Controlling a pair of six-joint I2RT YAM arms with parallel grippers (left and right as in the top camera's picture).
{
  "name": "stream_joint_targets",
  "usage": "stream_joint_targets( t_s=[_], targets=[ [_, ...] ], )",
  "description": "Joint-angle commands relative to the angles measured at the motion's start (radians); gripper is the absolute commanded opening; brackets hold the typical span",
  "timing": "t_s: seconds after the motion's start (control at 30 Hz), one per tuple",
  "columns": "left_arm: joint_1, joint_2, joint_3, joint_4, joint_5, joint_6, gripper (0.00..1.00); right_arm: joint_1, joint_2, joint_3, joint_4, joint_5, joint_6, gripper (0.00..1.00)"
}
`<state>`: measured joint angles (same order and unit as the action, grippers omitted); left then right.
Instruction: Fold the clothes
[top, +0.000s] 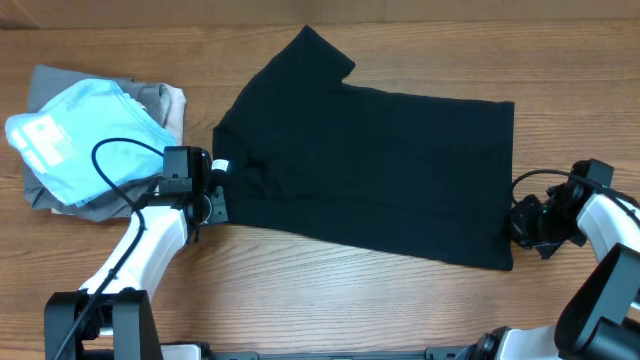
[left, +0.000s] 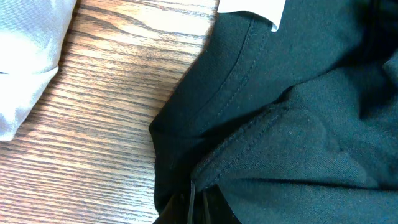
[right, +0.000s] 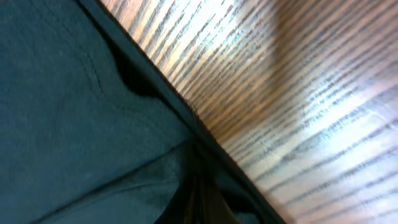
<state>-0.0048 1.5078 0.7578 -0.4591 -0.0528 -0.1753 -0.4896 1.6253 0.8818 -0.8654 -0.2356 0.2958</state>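
The black T-shirt (top: 370, 160) lies flat across the middle of the table, folded lengthwise, one sleeve pointing to the back, its white tag (top: 221, 166) at the left. My left gripper (top: 212, 205) is shut on the shirt's neck-end corner; in the left wrist view the black fabric (left: 280, 124) is pinched between the fingers (left: 196, 208), with the tag (left: 255, 7) at the top. My right gripper (top: 520, 225) is shut on the hem corner at the right; the right wrist view shows the fabric (right: 81, 112) gripped at the fingertips (right: 199, 199).
A pile of grey folded garments (top: 150, 100) with a light blue printed garment (top: 80, 135) on top sits at the far left, close to my left arm. It also shows as pale cloth in the left wrist view (left: 25, 56). Bare wooden table (top: 350, 290) surrounds the shirt.
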Motion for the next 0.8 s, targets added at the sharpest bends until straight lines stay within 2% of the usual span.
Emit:
stream_joint_targets(
  t_s=[0.0, 0.23, 0.77],
  targets=[
    [0.005, 0.01, -0.007, 0.0, -0.01, 0.023, 0.04, -0.004, -0.027, 0.058, -0.027, -0.001, 0.003, 0.04],
    [0.005, 0.01, -0.007, 0.0, -0.012, 0.023, 0.04, -0.005, -0.051, 0.116, -0.071, -0.004, -0.002, 0.04],
    [0.005, 0.01, -0.007, -0.008, -0.051, 0.022, 0.04, -0.003, -0.048, 0.11, 0.087, -0.005, 0.016, 0.06]
  ],
)
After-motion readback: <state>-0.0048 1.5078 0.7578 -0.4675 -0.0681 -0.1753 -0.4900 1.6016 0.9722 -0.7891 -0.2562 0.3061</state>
